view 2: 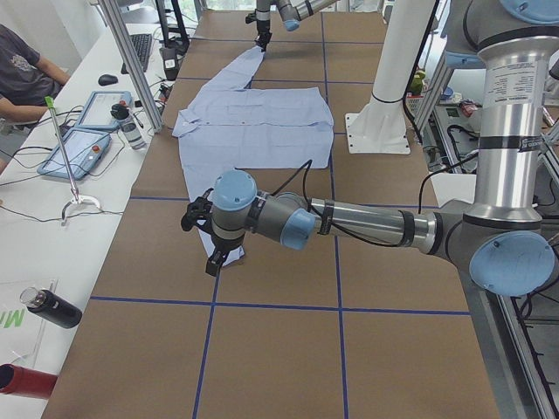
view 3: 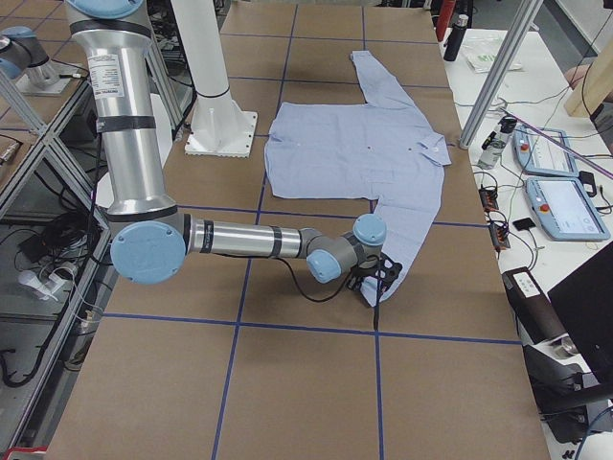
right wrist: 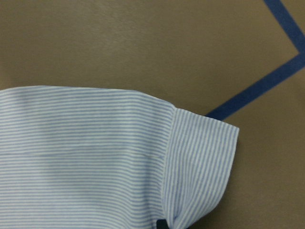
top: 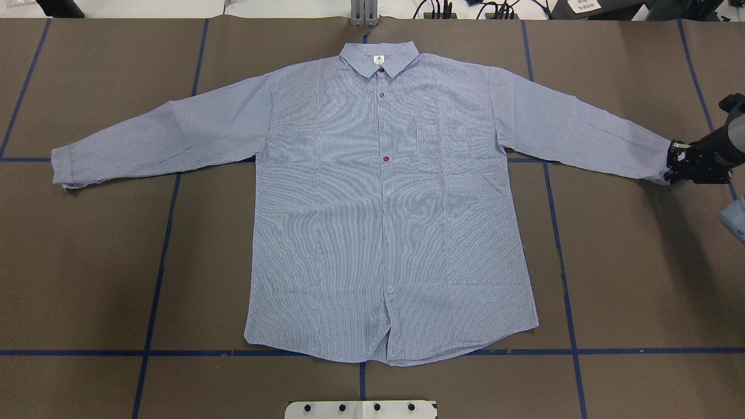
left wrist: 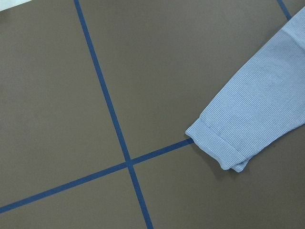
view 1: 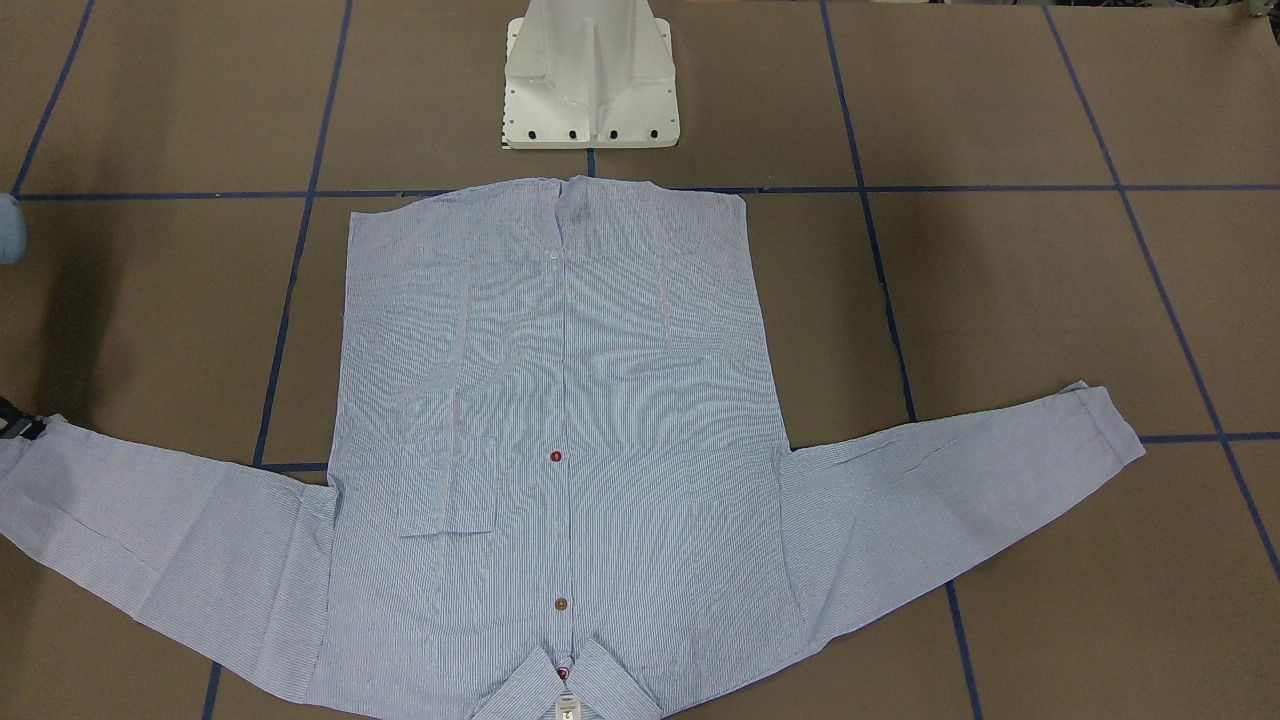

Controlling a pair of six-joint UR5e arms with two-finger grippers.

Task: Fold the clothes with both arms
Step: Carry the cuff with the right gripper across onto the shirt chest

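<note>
Brown table [top: 87, 279] with blue tape lines [top: 157, 279] holds the blue striped shirt [top: 384, 203], lying flat in the middle with sleeves spread wide. The right gripper [top: 669, 167] touches the right cuff [top: 652, 166]; the left gripper [view 2: 216, 260] hangs near the left cuff [top: 61, 169]. If the left one is open or closed, I cannot tell; the right one is closing.

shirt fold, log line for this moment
shirt: flat, face up, sleeves spread | right tool: at cuff, closing | left tool: clear of other cuff

Light blue shirt [view 2: 253, 122] spread flat on brown table [view 2: 279, 358] with blue tape grid [view 2: 337, 279], sleeves out. Near left arm [view 2: 367, 225] extends low across; left gripper [view 2: 213, 264] well above near cuff. Far right gripper [view 2: 261, 44] at far cuff. Seated person [view 2: 22, 74] at side bench [view 2: 35, 253].
</note>
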